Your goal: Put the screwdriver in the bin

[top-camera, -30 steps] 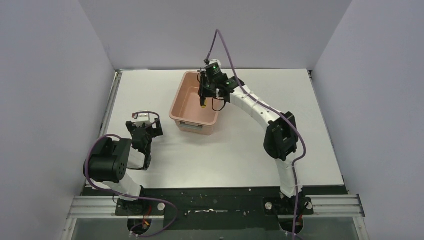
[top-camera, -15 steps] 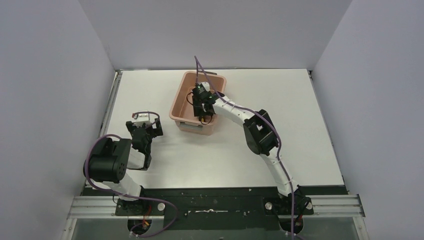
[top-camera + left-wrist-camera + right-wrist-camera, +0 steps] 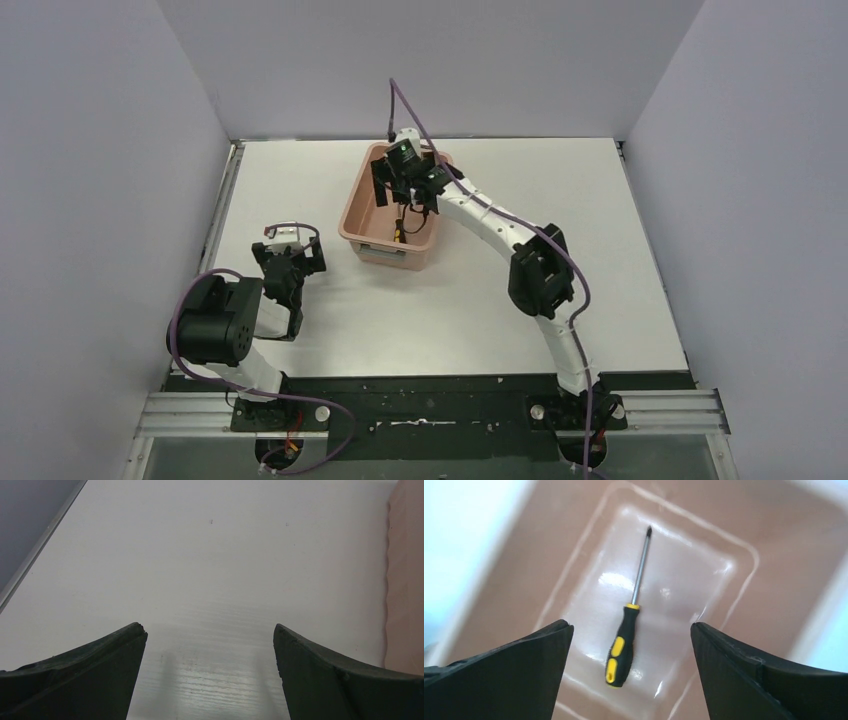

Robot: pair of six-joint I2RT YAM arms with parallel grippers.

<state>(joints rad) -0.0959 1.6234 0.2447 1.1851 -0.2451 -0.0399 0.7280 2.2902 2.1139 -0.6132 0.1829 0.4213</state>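
**Well, the screwdriver lies in the bin, right fingers wide apart**

From my seat, the right arm reaches forward and to the left across the table (image 3: 600, 200), elbow bent. Its wrist is tipped down over the bin (image 3: 353, 200). The right gripper (image 3: 398, 198) hangs above the bin's inside with its fingers spread wide. They hold nothing and touch nothing.

On the right wrist camera I see the screwdriver (image 3: 632, 607) lying flat on the glossy floor of the salmon-pink tub, directly below the gap between the fingers. Its yellow-and-black handle points towards the camera. Its thin metal shaft runs away to a dark tip and lies clear of the walls.

The left arm sits folded close to its base. The left gripper (image 3: 210, 630) is low over the bare table, its fingers apart and empty, with the bin's side just at the right edge of its view.
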